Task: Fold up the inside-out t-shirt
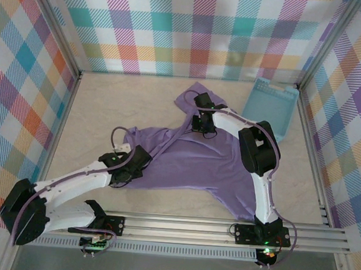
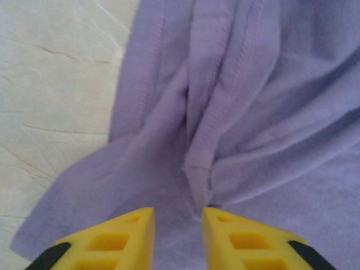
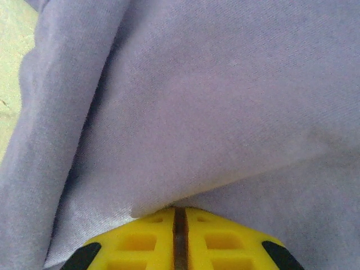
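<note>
Right gripper (image 3: 179, 216), fingers pressed together, pinches a fold of the t-shirt (image 1: 191, 164). Left gripper (image 2: 178, 225), fingers narrowly spread, hovers above a bunched seam of the fabric on the surface (image 1: 108, 104).

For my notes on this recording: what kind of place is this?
Probably a robot test cell, not a home: plaid-covered walls enclose a table, aluminium rails carry two arms, and a lavender t-shirt lies spread out.

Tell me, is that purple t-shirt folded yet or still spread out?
Spread out, not folded: the t-shirt lies rumpled across the table, one sleeve trailing toward the far wall.
</note>
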Action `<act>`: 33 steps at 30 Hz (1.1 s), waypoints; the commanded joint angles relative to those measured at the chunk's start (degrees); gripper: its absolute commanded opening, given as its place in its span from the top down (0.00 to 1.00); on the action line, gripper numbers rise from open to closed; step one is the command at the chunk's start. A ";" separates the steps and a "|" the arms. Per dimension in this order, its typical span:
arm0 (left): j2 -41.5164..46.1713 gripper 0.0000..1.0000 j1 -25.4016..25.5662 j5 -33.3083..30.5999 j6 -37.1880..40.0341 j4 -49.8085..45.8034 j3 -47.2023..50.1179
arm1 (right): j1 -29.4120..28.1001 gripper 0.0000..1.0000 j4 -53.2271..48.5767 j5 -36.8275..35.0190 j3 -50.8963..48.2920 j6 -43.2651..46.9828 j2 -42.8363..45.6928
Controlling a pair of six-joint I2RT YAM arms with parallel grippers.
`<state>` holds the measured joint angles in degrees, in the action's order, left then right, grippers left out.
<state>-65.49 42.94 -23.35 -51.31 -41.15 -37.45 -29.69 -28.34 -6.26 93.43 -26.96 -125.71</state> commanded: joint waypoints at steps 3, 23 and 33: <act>-5.58 0.64 0.08 1.29 -0.49 1.58 -2.23 | 0.53 0.86 -2.57 -0.77 -1.28 -0.33 0.77; -9.68 0.94 -8.22 -1.42 5.69 5.52 -3.11 | 0.69 0.89 -2.39 -1.03 -2.74 -0.92 1.41; 7.58 1.00 -20.67 4.64 10.68 8.08 1.54 | -3.19 0.98 7.12 4.60 -19.41 -8.85 11.75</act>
<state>-62.43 25.58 -20.88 -43.55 -33.82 -36.84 -30.57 -21.45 -3.57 77.65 -32.62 -116.11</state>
